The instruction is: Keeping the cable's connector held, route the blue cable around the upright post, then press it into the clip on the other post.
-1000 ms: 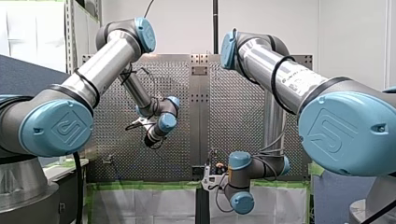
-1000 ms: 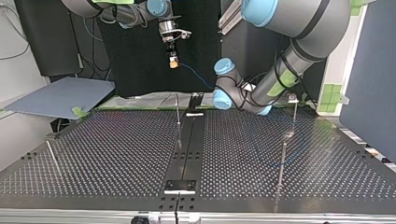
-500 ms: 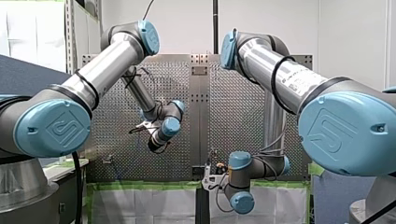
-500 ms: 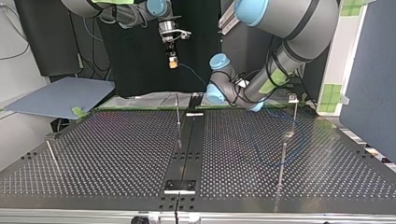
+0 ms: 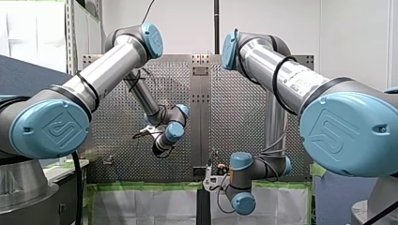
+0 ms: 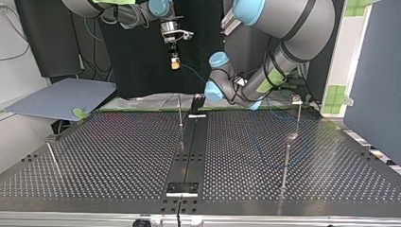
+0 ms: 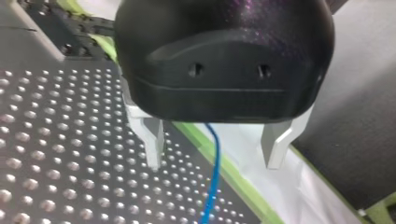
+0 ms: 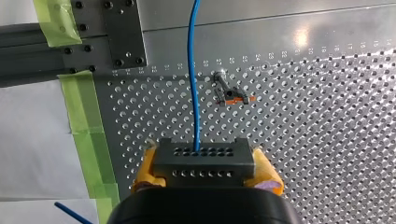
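In the right wrist view my right gripper [image 8: 205, 179] has its yellow pads shut on a dark grey connector block [image 8: 203, 161]. The blue cable [image 8: 194, 70] runs straight out ahead of it. The top view shows this gripper [image 6: 175, 62] held high above the table's far edge. My left gripper [image 7: 215, 158] stands open, its metal fingers [image 7: 152, 140] apart, with the blue cable [image 7: 212, 182] passing below the gap, untouched. In the top view it [image 6: 197, 101] is mostly hidden behind its own arm. A post with a clip [image 6: 297, 111] stands at that view's right.
A post carrying an orange clip [image 8: 229, 94] lies ahead of my right gripper. Another upright post [image 6: 285, 163] stands near the top view's right front, and a leaning rod [image 6: 52, 158] at its left. Green tape [image 7: 233, 179] lines the perforated table's [image 6: 118, 156] far edge.
My left arm has swung toward the middle: leftward in the top view, right and down in the front view. My right gripper has stayed put with the connector.
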